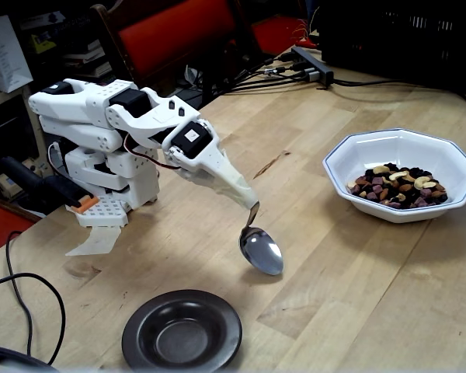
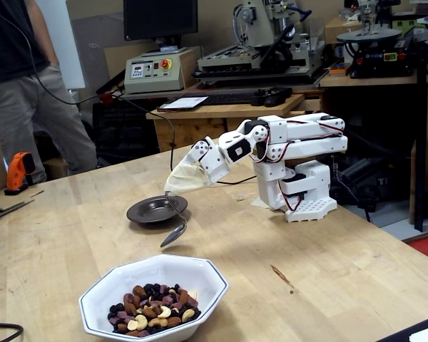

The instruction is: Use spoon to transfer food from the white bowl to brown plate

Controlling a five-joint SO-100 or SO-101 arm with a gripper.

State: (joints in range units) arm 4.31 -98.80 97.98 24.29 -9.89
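My white gripper (image 1: 252, 207) (image 2: 170, 192) is shut on the thin handle of the silver spoon (image 1: 261, 251) (image 2: 174, 234). The spoon hangs down just above the wooden table with nothing in its oval end. It sits between the two dishes. The dark brown plate (image 1: 182, 330) (image 2: 157, 209) lies flat with nothing on it, near the front edge in one fixed view. The white bowl (image 1: 401, 175) (image 2: 154, 295) with a blue rim line holds the food (image 1: 396, 186) (image 2: 153, 311), mixed nuts and dark dried fruit.
The arm's white base (image 1: 101, 175) (image 2: 299, 185) stands on the wooden table (image 1: 349, 287). A black cable (image 1: 23, 311) loops at the table's left edge. A power strip (image 1: 311, 64) with cords lies at the back. A person (image 2: 21, 92) stands behind the table.
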